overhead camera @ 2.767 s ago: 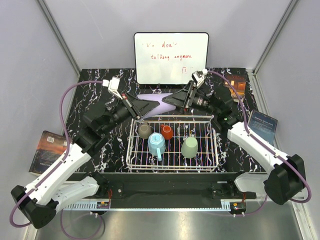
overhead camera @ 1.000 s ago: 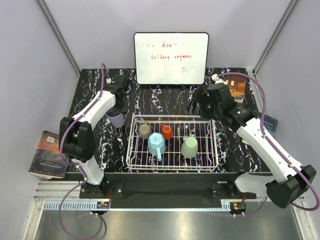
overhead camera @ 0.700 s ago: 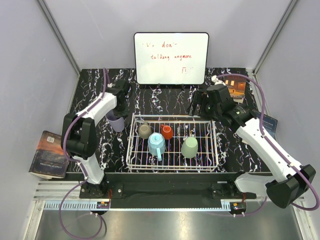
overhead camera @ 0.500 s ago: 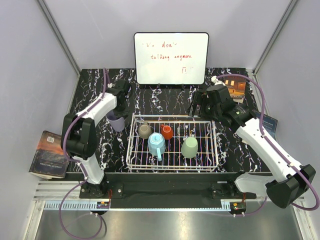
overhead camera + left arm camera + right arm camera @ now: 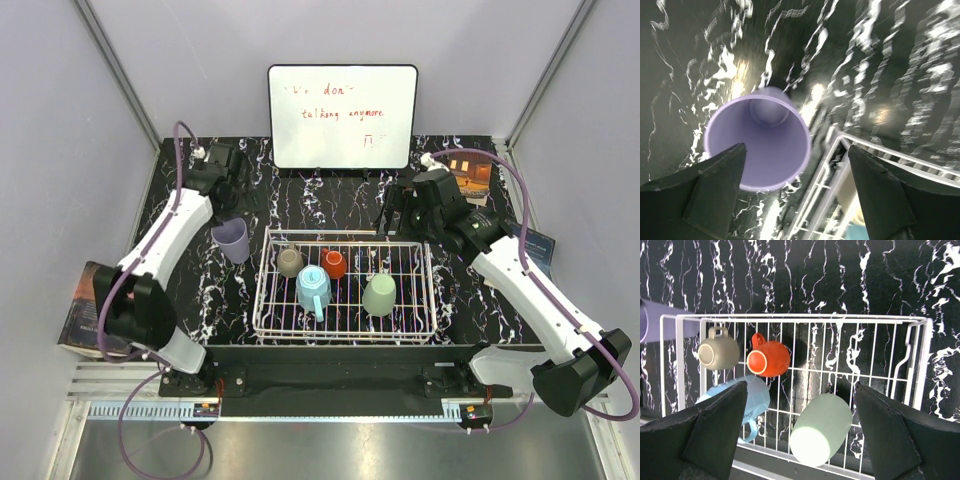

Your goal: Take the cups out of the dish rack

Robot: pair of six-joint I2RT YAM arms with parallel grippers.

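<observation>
The lavender tumbler (image 5: pixel 231 240) stands mouth up on the black marble table, just left of the dish rack (image 5: pixel 345 234). My left gripper (image 5: pixel 228 192) hangs open above and behind it. In the left wrist view the tumbler (image 5: pixel 757 145) lies below and between my spread fingers, touching neither, with a rack corner (image 5: pixel 860 142) beside it. My right gripper (image 5: pixel 800 410) is open over the rack's far side. Under it lie the sage-green tumbler (image 5: pixel 821 430), red-orange cup (image 5: pixel 769 359), grey-brown cup (image 5: pixel 718 353) and light blue mug (image 5: pixel 740 400).
A whiteboard (image 5: pixel 342 117) with red writing stands at the back. Books lie at the left table edge (image 5: pixel 97 305), at the right edge (image 5: pixel 528 250) and at the back right (image 5: pixel 470 170). The rack fills the table's near middle.
My left gripper has opened, let go of the lavender tumbler and lifted back away from it. The tumbler stays on the table left of the rack. The right arm moved down and to the right.
</observation>
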